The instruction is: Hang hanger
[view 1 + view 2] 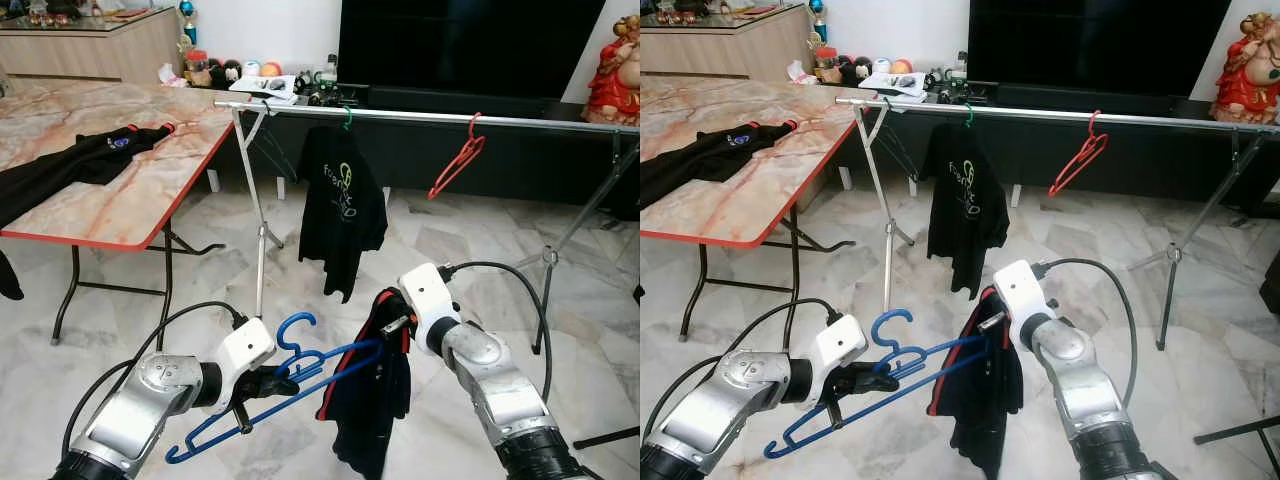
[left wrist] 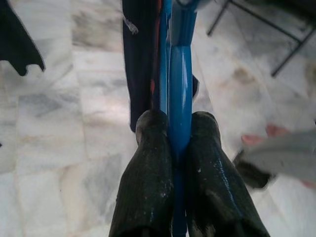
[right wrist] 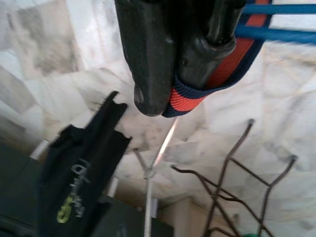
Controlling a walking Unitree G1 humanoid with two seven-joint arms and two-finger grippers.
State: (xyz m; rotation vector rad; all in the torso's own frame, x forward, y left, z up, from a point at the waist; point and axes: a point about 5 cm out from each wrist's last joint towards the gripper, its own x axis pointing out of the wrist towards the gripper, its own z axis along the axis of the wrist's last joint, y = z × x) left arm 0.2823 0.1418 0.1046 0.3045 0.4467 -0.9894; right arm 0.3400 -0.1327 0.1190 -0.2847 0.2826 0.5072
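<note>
You are partway through, and the rail (image 1: 430, 118) of the clothes rack is your reference for everything that is left. Your left gripper (image 1: 272, 382) is clamped on the blue hanger (image 1: 300, 372), fingers (image 2: 148, 173) pressed tight against either side of its blue bar, well below the rail and nearer to you than it. Your right gripper (image 1: 395, 318) is closed on the red-and-navy collar band (image 3: 217, 81) of the dark shirt (image 1: 375, 400), which droops from that grip towards the floor, also well below the rail. One end of the blue hanger reaches into the shirt at the collar, so I judge the threading as begun but not finished; how far the arm of the hanger sits inside the cloth cannot be told.

On the rail itself, a black shirt with green print (image 1: 342, 205) already hangs from a green hook, and an empty red hanger (image 1: 455, 160) hangs further along, to the right of it. The stretch of rail between those two looks free, but a thin dark hanger hangs just left of the black shirt.

What remains for you, as I read it: seat the shirt on both shoulders of the blue hanger, lift the whole thing up to the rail, and drop the hook over it. Another dark garment (image 1: 90, 160) lies on the marble-topped table (image 1: 120, 215), left of the rail.
</note>
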